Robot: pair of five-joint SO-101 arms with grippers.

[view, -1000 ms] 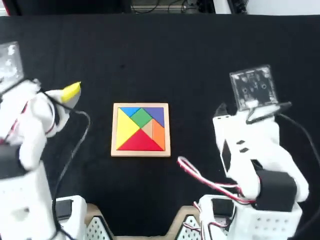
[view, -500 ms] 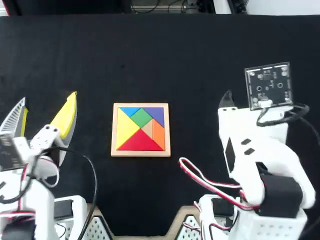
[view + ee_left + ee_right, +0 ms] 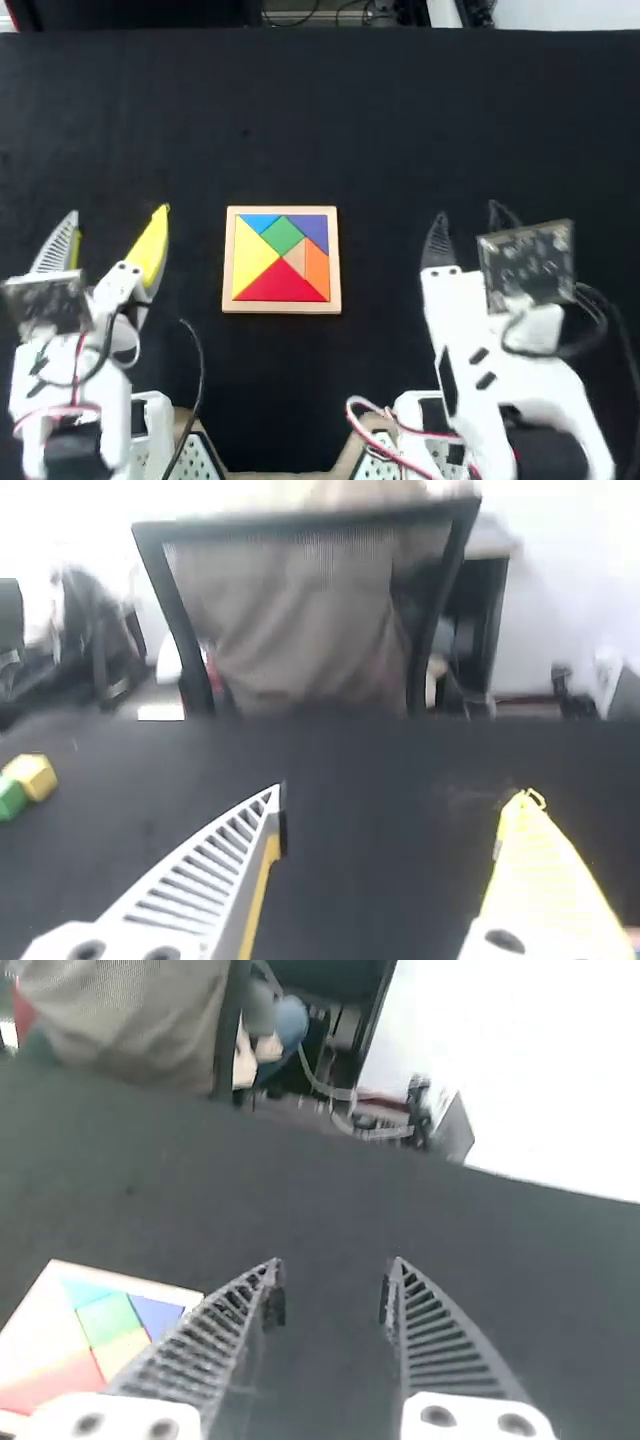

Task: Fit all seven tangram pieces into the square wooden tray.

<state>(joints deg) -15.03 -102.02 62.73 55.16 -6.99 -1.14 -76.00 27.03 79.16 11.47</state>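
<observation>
Tray (image 3: 282, 309): pieces (image 3: 280, 288) filled it; we judged done.
L gripper (image 3: 115, 215): jaws wide, empty.
R gripper (image 3: 466, 215): jaws part-open, empty.
Tip: park w/o nudging tray.

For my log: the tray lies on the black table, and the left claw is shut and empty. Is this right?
No: the left claw is open, as the left wrist view shows. It is empty, and the tray lies on the black table.

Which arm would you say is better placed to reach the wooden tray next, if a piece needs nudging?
Left, probably: the left end effector, open, sits nearer the tray than the right end effector, also open. The margin is small.
</observation>
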